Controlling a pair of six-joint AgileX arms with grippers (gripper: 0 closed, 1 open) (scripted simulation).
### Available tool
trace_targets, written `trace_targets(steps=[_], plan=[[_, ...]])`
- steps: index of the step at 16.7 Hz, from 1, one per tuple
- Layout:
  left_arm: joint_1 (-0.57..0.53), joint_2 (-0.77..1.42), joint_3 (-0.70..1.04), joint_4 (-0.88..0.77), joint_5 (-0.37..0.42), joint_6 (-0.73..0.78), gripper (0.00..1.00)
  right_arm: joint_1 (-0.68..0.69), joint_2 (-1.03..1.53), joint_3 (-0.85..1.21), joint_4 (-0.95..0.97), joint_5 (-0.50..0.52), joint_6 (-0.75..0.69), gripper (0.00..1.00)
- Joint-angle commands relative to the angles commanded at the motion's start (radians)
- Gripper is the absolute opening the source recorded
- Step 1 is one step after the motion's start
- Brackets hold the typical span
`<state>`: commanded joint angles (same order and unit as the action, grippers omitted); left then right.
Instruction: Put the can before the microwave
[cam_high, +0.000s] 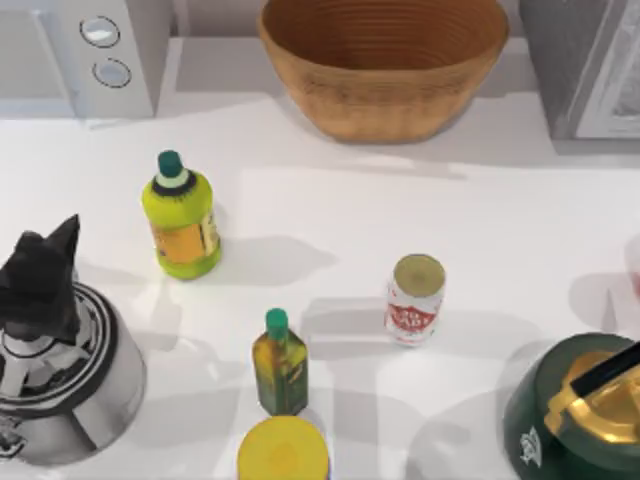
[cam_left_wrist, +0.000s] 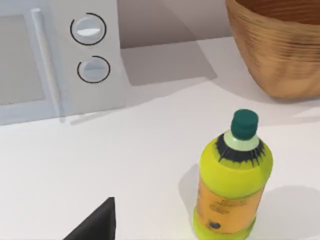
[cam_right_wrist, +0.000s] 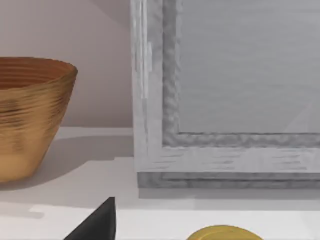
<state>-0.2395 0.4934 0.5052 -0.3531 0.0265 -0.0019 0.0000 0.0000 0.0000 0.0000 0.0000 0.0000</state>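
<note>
- Top view: the can (cam_high: 415, 299) stood upright on the table (cam_high: 500, 230), right of centre, well apart from the microwave (cam_high: 85, 55) at the far left corner. Our left gripper (cam_high: 40, 275) hung over the left edge, with the yellow-green bottle (cam_high: 182, 215) and the small oil bottle (cam_high: 279, 360) between its fingers and the can. A green and gold kettle (cam_high: 580, 410) sat at the lower right; we could not tell how our right arm's fingers stood. We judged the step in hand to be the reach for the can, best done from above or from the open side, gripping the body low and square so the bottles stay untouched.
- Left wrist view: one dark fingertip (cam_left_wrist: 95, 225) showed at the lower edge, nothing between or against it; we could not tell how wide the left fingers stood. Beyond it were the yellow-green bottle (cam_left_wrist: 232, 180), the microwave (cam_left_wrist: 60, 60) and the woven basket (cam_left_wrist: 280, 45).
- Right wrist view: one dark fingertip (cam_right_wrist: 97, 222) showed, grasping nothing visible, pointing toward the darker grey appliance (cam_right_wrist: 225, 90) and the basket (cam_right_wrist: 30, 110). A gold disc edge (cam_right_wrist: 222, 233) lay just beside that fingertip, possibly the can's top; we could not be sure.
</note>
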Motion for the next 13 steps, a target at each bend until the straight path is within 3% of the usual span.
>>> trace_targets(steps=[13], plan=[[-0.467, 1.394, 1.165, -0.913, 0.048, -0.029, 1.00, 0.000, 0.000, 0.000, 0.000, 0.000, 0.000, 1.00]])
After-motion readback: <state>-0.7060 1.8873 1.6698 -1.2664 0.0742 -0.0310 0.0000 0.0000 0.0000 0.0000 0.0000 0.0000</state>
